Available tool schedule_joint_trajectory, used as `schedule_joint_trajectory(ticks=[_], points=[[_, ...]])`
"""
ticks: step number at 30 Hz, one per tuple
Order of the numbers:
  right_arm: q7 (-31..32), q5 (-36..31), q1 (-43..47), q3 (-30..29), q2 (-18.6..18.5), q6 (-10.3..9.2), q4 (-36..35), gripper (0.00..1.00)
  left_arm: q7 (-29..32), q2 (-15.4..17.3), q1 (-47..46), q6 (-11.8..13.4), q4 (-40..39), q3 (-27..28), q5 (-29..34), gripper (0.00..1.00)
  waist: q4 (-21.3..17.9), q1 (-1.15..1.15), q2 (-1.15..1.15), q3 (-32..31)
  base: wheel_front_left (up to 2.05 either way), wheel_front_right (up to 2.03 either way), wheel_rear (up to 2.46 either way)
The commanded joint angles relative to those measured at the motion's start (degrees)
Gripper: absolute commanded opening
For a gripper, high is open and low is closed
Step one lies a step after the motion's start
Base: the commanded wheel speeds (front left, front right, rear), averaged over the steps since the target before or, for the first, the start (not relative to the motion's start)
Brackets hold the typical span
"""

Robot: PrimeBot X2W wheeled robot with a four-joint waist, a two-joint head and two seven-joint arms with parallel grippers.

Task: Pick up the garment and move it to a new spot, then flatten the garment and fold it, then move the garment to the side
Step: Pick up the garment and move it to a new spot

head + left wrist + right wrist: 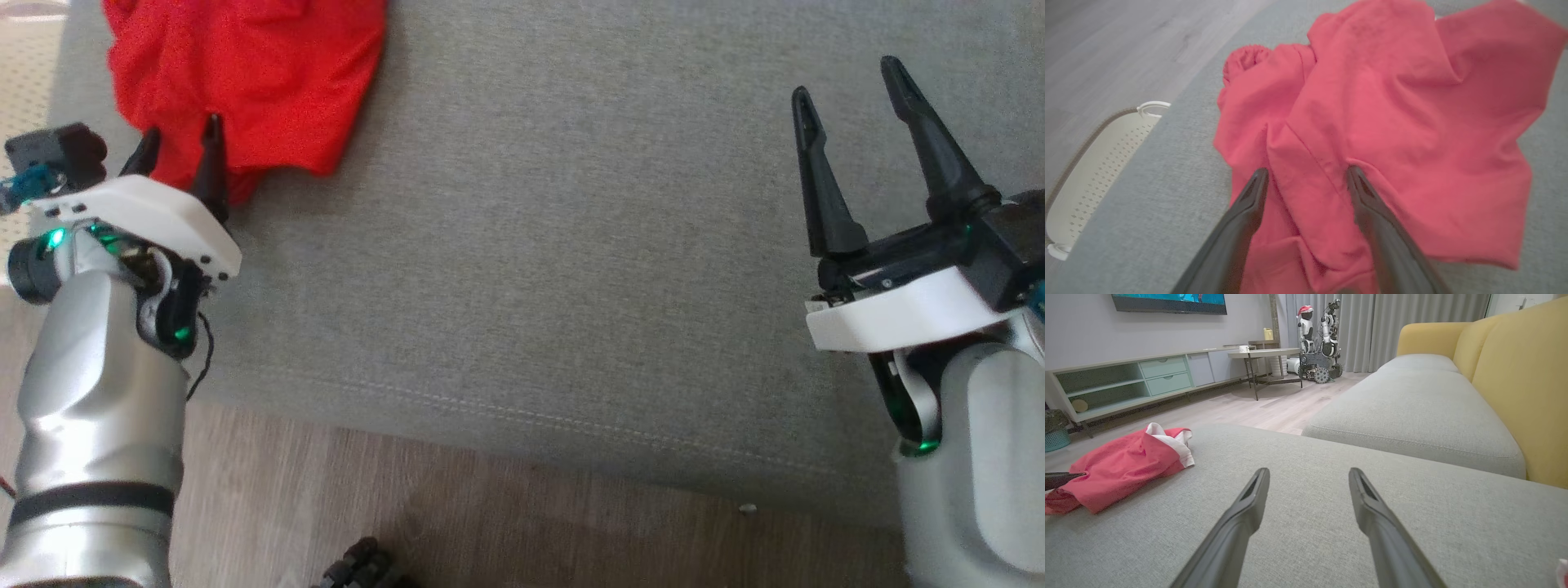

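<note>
The garment [245, 73] is a crumpled red piece with a white-trimmed edge, lying at the far left of the grey sofa seat [571, 245]. My left gripper [181, 135] is open at the garment's near edge, its two dark fingertips over the cloth. In the left wrist view the garment [1392, 130] lies bunched in folds, with a ridge of cloth between the open left gripper [1306, 173]. My right gripper [849, 77] stands open far to the right above bare seat. The right wrist view has the garment [1122, 465] at the left, away from the open right gripper [1308, 473].
A pale perforated basket [1094, 163] stands on the floor beside the seat's left edge. The seat's front edge [531, 425] drops to wooden floor. A yellow sofa back [1515, 375], a low cabinet [1135, 381], a side table [1261, 355] and another robot [1318, 339] stand beyond.
</note>
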Motion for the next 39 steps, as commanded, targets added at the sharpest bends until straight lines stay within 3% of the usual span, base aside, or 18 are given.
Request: schedule_joint_trajectory(ticks=[1,3,4,5,6,13,21,28,33,36,39], points=[[0.23,-0.76,-0.75,1.29,0.54,0.2,-2.43,1.0,0.21,3.45,-1.61,-0.3,-0.23,1.26,0.03,1.0,-0.93,-0.01,0.0,0.78,0.0,0.0,0.0],[0.12,-0.84,-0.8,1.12,0.66,0.2,-2.57,1.0,0.6,3.73,-2.92,-0.42,2.19,0.88,-0.03,1.0,-1.38,-0.01,0.0,1.13,0.0,0.0,0.0],[0.04,-0.86,-0.82,1.05,0.71,0.2,-2.59,1.0,0.77,3.73,-3.52,-0.48,3.33,0.85,-0.32,0.81,-1.58,-0.01,0.0,1.24,0.0,0.0,0.0],[-0.07,-0.86,-0.84,0.98,0.77,0.2,-2.55,1.0,0.55,3.8,-4.07,-0.52,4.27,0.87,-0.5,0.05,-1.78,-0.01,0.0,1.3,0.0,0.0,0.0],[-0.2,-0.84,-0.88,0.95,0.82,0.2,-2.44,1.0,-0.23,3.95,-4.57,-0.49,4.97,0.94,-0.53,0.0,-1.98,-0.01,0.0,1.3,0.0,0.0,0.0],[-1.92,-0.47,-0.94,0.8,1.88,0.2,-0.25,1.0,-10.32,4.85,-6.18,0.7,5.6,3.24,-1.45,0.0,-3.11,-0.01,0.0,-1.12,0.0,0.0,0.0],[-4.81,0.64,-0.61,0.72,3.56,0.2,3.62,1.0,-12.64,4.77,-3.76,-0.23,-3.0,3.14,-1.85,0.0,-4.62,-0.01,0.0,-7.23,0.0,0.0,0.0],[-7.18,1.84,0.07,0.73,4.81,0.2,6.33,1.0,-7.29,0.47,1.24,-1.18,-15.64,-2.59,-5.77,0.0,-6.6,-0.01,0.0,-10.8,0.0,0.0,0.0],[-9.46,3.38,0.08,0.91,5.21,0.2,8.6,1.0,0.17,-3.53,4.48,-1.15,-30.63,-6.4,-10.6,0.0,-10.01,-0.01,0.0,-12.84,0.0,0.0,0.0],[-10.56,5.07,-0.36,1.24,5.23,0.2,9.27,1.0,4.42,-5.45,5.0,-0.02,-37.05,-8.04,-14.11,0.0,-12.48,-0.01,0.0,-13.39,0.0,0.0,0.0],[-11.3,6.16,-1.08,1.6,5.24,0.2,9.71,1.0,6.98,-6.57,3.99,2.91,-42.7,-9.64,-17.45,0.0,-15.04,-0.01,0.0,-13.11,0.0,0.0,0.0]])
